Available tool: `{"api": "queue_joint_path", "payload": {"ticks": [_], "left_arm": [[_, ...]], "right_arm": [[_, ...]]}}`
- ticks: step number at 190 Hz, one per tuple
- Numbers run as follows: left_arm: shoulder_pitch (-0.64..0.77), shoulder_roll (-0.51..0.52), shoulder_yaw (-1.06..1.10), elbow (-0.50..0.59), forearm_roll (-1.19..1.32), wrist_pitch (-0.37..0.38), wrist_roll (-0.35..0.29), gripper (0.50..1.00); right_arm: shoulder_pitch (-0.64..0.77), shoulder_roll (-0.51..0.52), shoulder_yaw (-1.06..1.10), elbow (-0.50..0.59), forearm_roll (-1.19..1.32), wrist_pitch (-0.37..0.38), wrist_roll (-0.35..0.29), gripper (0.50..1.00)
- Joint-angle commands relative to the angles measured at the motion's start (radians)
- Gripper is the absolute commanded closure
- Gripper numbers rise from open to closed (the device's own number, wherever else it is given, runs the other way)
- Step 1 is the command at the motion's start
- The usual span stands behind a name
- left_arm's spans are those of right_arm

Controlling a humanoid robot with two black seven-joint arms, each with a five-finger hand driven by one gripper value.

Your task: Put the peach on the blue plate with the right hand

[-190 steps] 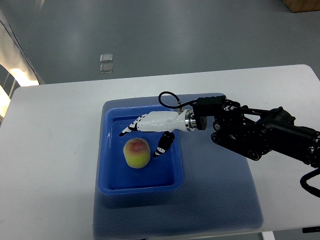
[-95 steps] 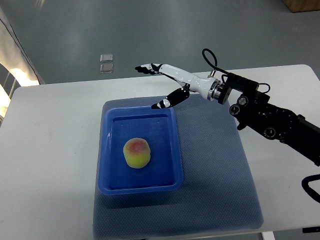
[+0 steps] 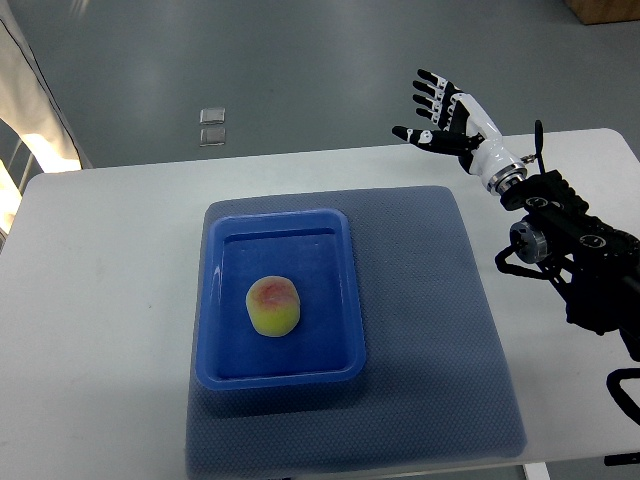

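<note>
Right hand [image 3: 445, 118] raised near the table's far right edge, palm turned toward the left, white with black fingertips, fingers [image 3: 431, 88] spread wide and holding nothing. Thumb stretched out to the left, apart from the other four. Joined at the wrist to a black arm [image 3: 570, 250] that slants down to the picture's right edge, a thin black cable looping beside the wrist. Well apart from everything on the mat.

Below and to the left, a dark blue mat [image 3: 430, 340] spread over the white table [image 3: 100, 300]. On the mat's left half, the blue plate [image 3: 345, 300], really a rectangular tray with raised walls and rounded corners. Inside it, the peach [image 3: 273, 305], yellow-green with a reddish blush on top, resting on the tray floor a little left of centre, touching no wall.

Beyond the table's far edge, grey floor [image 3: 300, 60] with two small pale square plates [image 3: 212, 126] set into it. At the top right corner, part of a brown box [image 3: 605, 10].
</note>
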Motion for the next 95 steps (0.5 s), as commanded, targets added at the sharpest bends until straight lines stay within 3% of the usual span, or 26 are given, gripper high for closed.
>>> {"api": "queue_joint_path", "payload": {"ticks": [1, 38, 67, 95], "left_arm": [[0.0, 0.0, 0.0, 0.0, 0.0, 0.0, 0.0, 0.5], [0.0, 0.0, 0.0, 0.0, 0.0, 0.0, 0.0, 0.5], [0.0, 0.0, 0.0, 0.0, 0.0, 0.0, 0.0, 0.5], [0.0, 0.0, 0.0, 0.0, 0.0, 0.0, 0.0, 0.5]], "right_arm": [[-0.018, 0.002, 0.0, -0.004, 0.121, -0.011, 0.001, 0.576], [-0.035, 0.013, -0.002, -0.004, 0.328, -0.049, 0.001, 0.574], [-0.056, 0.053, 0.002, -0.004, 0.349, -0.1, 0.002, 0.572], [-0.071, 0.064, -0.002, -0.004, 0.349, -0.104, 0.022, 0.572]]}}
